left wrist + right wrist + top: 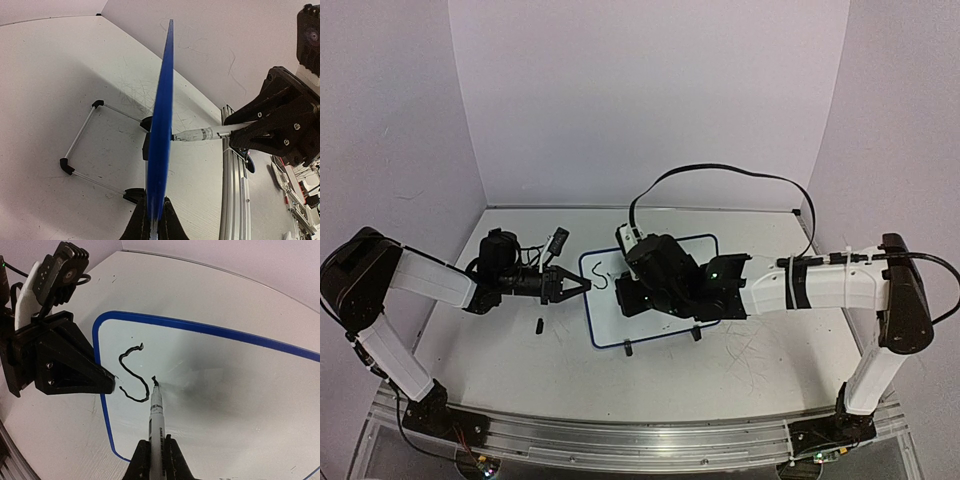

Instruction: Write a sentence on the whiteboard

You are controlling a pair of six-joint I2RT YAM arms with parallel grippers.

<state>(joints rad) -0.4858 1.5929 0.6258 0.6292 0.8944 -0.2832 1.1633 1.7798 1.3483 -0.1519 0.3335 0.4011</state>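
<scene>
The whiteboard (pixel 608 322), white with a blue rim, stands mid-table. My left gripper (pixel 582 287) is shut on its left edge. From the left wrist, the whiteboard (pixel 162 120) shows edge-on, pinched between the left gripper's (pixel 153 222) jaws. My right gripper (pixel 157 455) is shut on a white marker (pixel 157 415). The marker's black tip rests on the whiteboard (pixel 230 405), just right of a black "S" (pixel 134 372), the only finished letter of the sentence in view. The left gripper (pixel 107 382) sits beside that letter.
A small black cap-like piece (pixel 538 324) lies on the table left of the board. Two black clip feet (pixel 628 349) hold the board's near edge. A wire stand (pixel 80 145) props it behind. Grey scribbles (pixel 750 350) mark the tabletop. A black cable (pixel 720 170) loops behind.
</scene>
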